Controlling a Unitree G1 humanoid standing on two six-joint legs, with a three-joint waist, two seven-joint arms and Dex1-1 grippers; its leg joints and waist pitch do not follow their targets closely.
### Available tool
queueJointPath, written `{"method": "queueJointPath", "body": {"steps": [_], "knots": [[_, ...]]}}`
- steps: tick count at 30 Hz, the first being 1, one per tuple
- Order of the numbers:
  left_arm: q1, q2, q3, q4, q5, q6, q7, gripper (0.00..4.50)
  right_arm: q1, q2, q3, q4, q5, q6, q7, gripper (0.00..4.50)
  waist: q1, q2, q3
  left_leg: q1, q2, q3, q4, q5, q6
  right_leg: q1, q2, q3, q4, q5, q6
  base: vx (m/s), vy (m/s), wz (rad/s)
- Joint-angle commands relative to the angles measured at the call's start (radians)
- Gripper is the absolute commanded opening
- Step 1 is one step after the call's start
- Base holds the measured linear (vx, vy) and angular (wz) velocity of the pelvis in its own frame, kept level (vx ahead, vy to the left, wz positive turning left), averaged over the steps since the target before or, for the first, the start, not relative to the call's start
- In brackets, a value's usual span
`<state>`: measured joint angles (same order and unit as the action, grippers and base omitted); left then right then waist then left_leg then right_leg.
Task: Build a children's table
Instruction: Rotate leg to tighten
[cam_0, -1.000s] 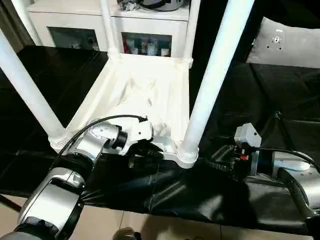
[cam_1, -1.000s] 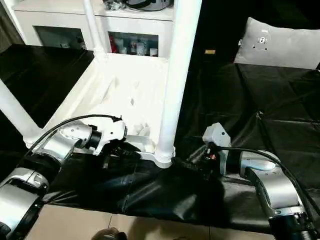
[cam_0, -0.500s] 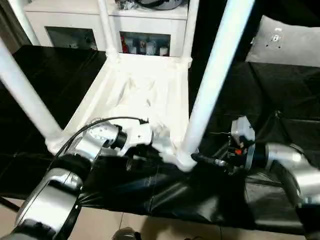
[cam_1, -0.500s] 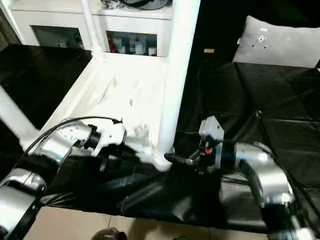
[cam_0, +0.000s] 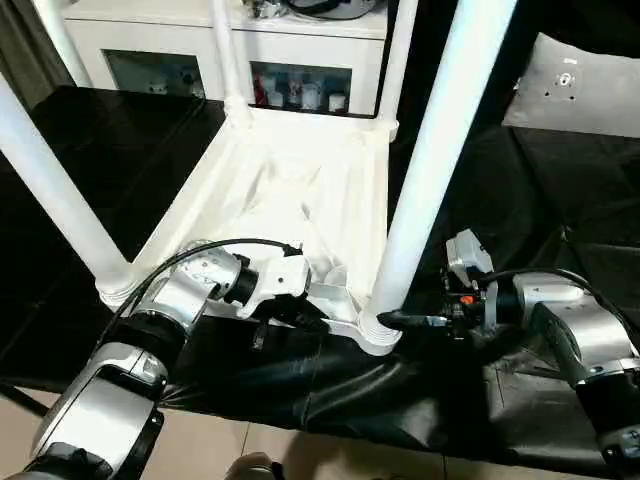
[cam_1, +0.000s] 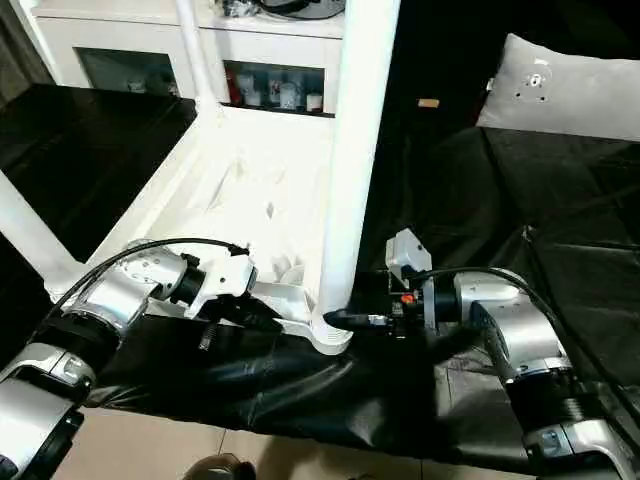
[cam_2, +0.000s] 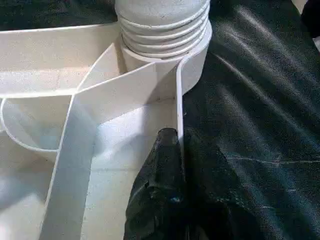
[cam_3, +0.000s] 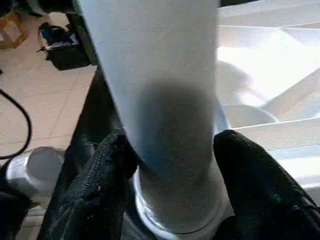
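The children's table (cam_0: 290, 190) lies upside down on a black cloth, with its white legs standing up from the corner sockets. My left gripper (cam_0: 300, 318) is at the table's near edge, shut on the thin rim wall (cam_2: 179, 100), one finger inside and one outside. My right gripper (cam_0: 392, 320) reaches in from the right at the foot of the near right leg (cam_0: 430, 170). In the right wrist view its black fingers (cam_3: 107, 170) press against both sides of that leg (cam_3: 165, 75), just above the socket.
A white cabinet (cam_0: 160, 30) with dark glass compartments stands behind the table. A pale grey panel (cam_0: 575, 85) lies at the back right on the black cloth (cam_0: 520, 200). Tiled floor (cam_0: 300, 450) shows past the cloth's near edge.
My right gripper has moved left to the near right leg and its fingers have closed in around the leg's foot. My left gripper has kept its hold on the rim.
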<state>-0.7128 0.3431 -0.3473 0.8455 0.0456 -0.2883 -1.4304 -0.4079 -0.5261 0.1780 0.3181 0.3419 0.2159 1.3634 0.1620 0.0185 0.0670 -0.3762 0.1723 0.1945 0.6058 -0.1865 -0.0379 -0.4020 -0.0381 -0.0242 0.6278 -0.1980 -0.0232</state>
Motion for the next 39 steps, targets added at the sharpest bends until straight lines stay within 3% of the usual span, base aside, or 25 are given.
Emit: {"method": "queueJointPath", "body": {"steps": [1, 2, 6, 14, 16, 17, 18, 20, 22, 23, 25, 26, 27, 28, 30, 31, 33, 34, 37, 39], "knots": [[0.014, 0.002, -0.019, 0.007, 0.015, 0.008, -0.021, 0.0, -0.01, -0.004, 0.01, 0.003, -0.004, -0.001, 0.018, 2.41, 0.005, -0.014, -0.079, 0.015, 0.065, -0.03, -0.058, -0.133, 0.066, 0.046, -0.112, 0.04, -0.076, -0.172, -0.218, 0.0, 0.0, 0.0], [0.013, 0.002, -0.019, 0.009, 0.017, 0.008, -0.019, 0.0, -0.011, -0.003, 0.011, 0.01, -0.005, -0.005, 0.021, 2.18, 0.006, -0.01, -0.079, 0.015, 0.066, -0.031, -0.058, -0.135, 0.064, 0.046, -0.113, 0.04, -0.076, -0.176, -0.218, 0.0, 0.0, 0.0], [0.012, -0.002, -0.011, 0.013, 0.008, 0.012, -0.02, 0.0, -0.013, 0.0, 0.012, 0.018, -0.006, -0.011, 0.025, 2.0, 0.005, -0.012, -0.079, 0.015, 0.065, -0.031, -0.058, -0.136, 0.061, 0.046, -0.112, 0.039, -0.076, -0.176, -0.219, 0.0, 0.0, 0.0], [0.012, -0.019, 0.014, 0.014, -0.015, 0.042, 0.01, 0.0, 0.022, 0.003, 0.01, -0.01, 0.002, 0.002, 0.026, 1.93, 0.006, -0.013, -0.08, 0.014, 0.066, -0.029, -0.057, -0.128, 0.073, 0.047, -0.114, 0.036, -0.075, -0.161, -0.223, 0.0, 0.0, 0.0], [0.013, -0.043, 0.036, 0.008, -0.021, 0.085, 0.081, 0.0, 0.033, 0.047, -0.005, -0.007, -0.034, 0.018, -0.12, 1.93, 0.007, -0.01, -0.081, 0.013, 0.066, -0.03, -0.057, -0.126, 0.074, 0.046, -0.115, 0.036, -0.075, -0.166, -0.221, 0.0, 0.0, 0.0], [0.012, -0.059, 0.047, 0.002, -0.022, 0.12, 0.128, 0.0, 0.03, 0.087, -0.017, 0.005, -0.073, 0.026, -0.247, 1.93, 0.003, 0.001, -0.079, 0.012, 0.065, -0.032, -0.059, -0.137, 0.063, 0.045, -0.114, 0.034, -0.078, -0.173, -0.223, 0.0, 0.0, 0.0], [0.012, -0.059, 0.047, 0.002, -0.022, 0.12, 0.128, 0.0, 0.03, 0.087, -0.017, 0.005, -0.073, 0.026, -0.247, 1.93, -0.001, -0.001, -0.078, 0.012, 0.066, -0.032, -0.062, -0.147, 0.054, 0.043, -0.114, 0.033, -0.079, -0.189, -0.219, 0.0, 0.0, 0.0], [0.005, -0.088, 0.064, -0.007, -0.02, 0.19, 0.212, 0.0, 0.021, 0.152, -0.039, 0.021, -0.114, 0.051, -0.423, 1.93, -0.016, -0.003, -0.073, 0.016, 0.06, -0.035, -0.067, -0.189, 0.026, 0.042, -0.116, 0.031, -0.088, -0.285, -0.203, 0.0, 0.0, 0.0], [0.002, -0.105, 0.073, -0.012, -0.021, 0.212, 0.249, 0.0, 0.017, 0.183, -0.052, 0.025, -0.125, 0.069, -0.499, 1.93, -0.033, -0.005, -0.067, 0.009, 0.054, -0.042, -0.076, -0.22, 0.003, 0.052, -0.122, 0.022, -0.103, -0.42, -0.153, 0.0, 0.0, 0.0], [-0.008, -0.13, 0.088, -0.012, -0.023, 0.236, 0.307, 0.0, 0.011, 0.214, -0.062, 0.034, -0.134, 0.084, -0.562, 1.92, -0.04, -0.006, -0.065, 0.018, 0.054, -0.041, -0.077, -0.249, 0.003, 0.046, -0.122, 0.018, -0.113, -0.472, -0.132, 0.0, 0.0, 0.0], [-0.032, -0.204, 0.122, -0.02, -0.026, 0.309, 0.456, 0.0, -0.025, 0.313, -0.105, 0.089, -0.169, 0.117, -0.79, 1.92, -0.046, -0.006, -0.063, 0.033, 0.053, -0.04, -0.074, -0.275, -0.001, 0.034, -0.123, 0.018, -0.12, -0.513, -0.135, 0.0, 0.0, 0.0], [-0.032, -0.204, 0.122, -0.02, -0.026, 0.309, 0.456, 0.0, -0.025, 0.313, -0.105, 0.089, -0.169, 0.117, -0.79, 1.92, -0.051, -0.007, -0.065, 0.027, 0.051, -0.044, -0.077, -0.262, -0.005, 0.038, -0.128, 0.017, -0.118, -0.527, -0.132, 0.0, 0.0, 0.0], [-0.044, -0.247, 0.139, -0.023, -0.027, 0.347, 0.537, 0.0, -0.039, 0.348, -0.121, 0.107, -0.181, 0.124, -0.87, 1.92, -0.054, -0.012, -0.067, 0.019, 0.05, -0.045, -0.079, -0.246, -0.003, 0.046, -0.127, 0.015, -0.119, -0.521, -0.122, 0.0, 0.0, 0.0], [-0.058, -0.311, 0.151, -0.03, -0.019, 0.4, 0.647, 0.0, -0.067, 0.391, -0.152, 0.14, -0.188, 0.139, -0.978, 1.92, -0.059, -0.005, -0.067, 0.018, 0.056, -0.045, -0.083, -0.232, -0.01, 0.044, -0.122, 0.013, -0.112, -0.472, -0.127, 0.0, 0.0, 0.0], [-0.063, -0.336, 0.14, -0.03, 0.003, 0.412, 0.698, 0.0, -0.079, 0.408, -0.171, 0.151, -0.184, 0.143, -1.018, 1.92, -0.06, -0.008, -0.07, 0.026, 0.055, -0.041, -0.079, -0.238, -0.001, 0.04, -0.121, 0.015, -0.112, -0.403, -0.149, 0.0, 0.0, 0.0], [-0.065, -0.354, 0.127, -0.028, 0.031, 0.413, 0.748, 0.0, -0.09, 0.42, -0.177, 0.16, -0.189, 0.136, -1.046, 1.92, -0.057, -0.005, -0.071, 0.019, 0.054, -0.039, -0.079, -0.211, 0.013, 0.046, -0.123, 0.017, -0.109, -0.344, -0.16, 0.0, 0.0, 0.0], [-0.068, -0.376, 0.116, -0.022, 0.057, 0.418, 0.809, 0.0, -0.097, 0.431, -0.174, 0.165, -0.205, 0.112, -1.076, 1.92, -0.055, -0.006, -0.076, 0.018, 0.054, -0.036, -0.077, -0.178, 0.03, 0.049, -0.12, 0.017, -0.103, -0.268, -0.171, 0.03, 0.006, 0.01], [-0.069, -0.379, 0.114, -0.022, 0.061, 0.419, 0.818, 0.0, -0.097, 0.433, -0.173, 0.166, -0.207, 0.107, -1.079, 1.92, -0.053, -0.005, -0.078, 0.015, 0.053, -0.034, -0.074, -0.155, 0.042, 0.052, -0.121, 0.018, -0.101, -0.224, -0.175, 0.0, 0.0, 0.0], [-0.055, -0.382, 0.088, -0.026, 0.095, 0.423, 0.834, 0.0, -0.077, 0.443, -0.171, 0.136, -0.201, 0.083, -1.057, 2.61, -0.045, -0.005, -0.082, 0.013, 0.053, -0.033, -0.071, -0.114, 0.068, 0.056, -0.121, 0.016, -0.092, -0.147, -0.186, 0.0, 0.0, 0.0], [-0.046, -0.38, 0.083, -0.036, 0.106, 0.435, 0.841, 0.0, -0.065, 0.447, -0.176, 0.122, -0.198, 0.079, -1.055, 2.64, -0.043, 0.001, -0.081, 0.012, 0.056, -0.034, -0.071, -0.105, 0.08, 0.055, -0.121, 0.015, -0.091, -0.117, -0.194, 0.0, 0.0, 0.0]]}}
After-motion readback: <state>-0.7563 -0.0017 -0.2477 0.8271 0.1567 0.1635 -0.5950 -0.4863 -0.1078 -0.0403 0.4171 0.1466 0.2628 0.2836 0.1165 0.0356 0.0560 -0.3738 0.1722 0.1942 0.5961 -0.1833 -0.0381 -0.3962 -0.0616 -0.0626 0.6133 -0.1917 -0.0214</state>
